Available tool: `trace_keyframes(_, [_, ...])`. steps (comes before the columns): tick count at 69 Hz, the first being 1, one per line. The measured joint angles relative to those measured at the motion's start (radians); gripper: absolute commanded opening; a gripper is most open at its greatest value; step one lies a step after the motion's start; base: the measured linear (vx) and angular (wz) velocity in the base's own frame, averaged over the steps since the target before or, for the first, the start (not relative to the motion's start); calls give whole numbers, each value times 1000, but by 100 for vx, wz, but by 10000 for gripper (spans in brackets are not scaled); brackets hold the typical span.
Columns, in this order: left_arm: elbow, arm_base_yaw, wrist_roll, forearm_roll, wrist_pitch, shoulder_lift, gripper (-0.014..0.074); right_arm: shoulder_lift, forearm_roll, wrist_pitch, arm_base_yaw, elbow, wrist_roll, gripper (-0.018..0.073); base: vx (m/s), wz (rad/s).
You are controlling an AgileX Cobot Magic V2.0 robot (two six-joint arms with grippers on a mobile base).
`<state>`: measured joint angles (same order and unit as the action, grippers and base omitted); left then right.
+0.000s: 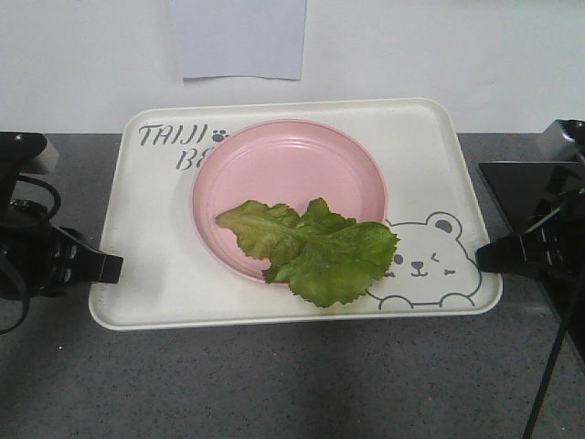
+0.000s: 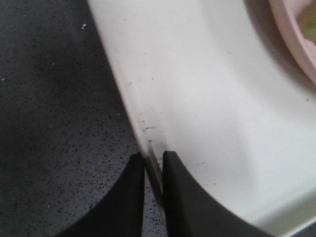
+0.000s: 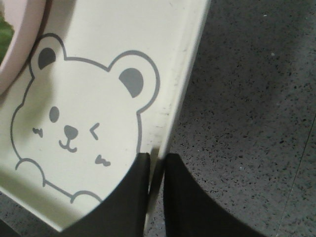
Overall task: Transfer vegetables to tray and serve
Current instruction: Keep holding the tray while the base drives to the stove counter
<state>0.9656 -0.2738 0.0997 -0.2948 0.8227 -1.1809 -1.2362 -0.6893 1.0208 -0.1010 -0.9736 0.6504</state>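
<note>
tray (image 1: 155,274): cream, grey winking-bear drawing and lettering | plate (image 1: 283,174): pink | vegetables (image 1: 320,251): bright green, paler ribs | table (image 1: 274,384): dark grey, speckled

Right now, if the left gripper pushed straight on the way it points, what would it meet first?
The large cream rectangular plastic tray: the left gripper is shut on its rim, so the rim would seat deeper. Beyond it, probably the round pink plate, though depth is unclear.

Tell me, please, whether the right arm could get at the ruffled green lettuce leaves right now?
Probably not yet: the right gripper has its jaws clamped on the cream rectangular plastic tray's rim; the lettuce leaves themselves lie uncovered.
</note>
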Motion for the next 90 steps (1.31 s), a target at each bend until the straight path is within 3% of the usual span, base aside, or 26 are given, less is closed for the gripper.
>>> trace_keyframes(90, [0,0,0,0,0,0,-6,0,0,2,0,0,0,-4,0,0])
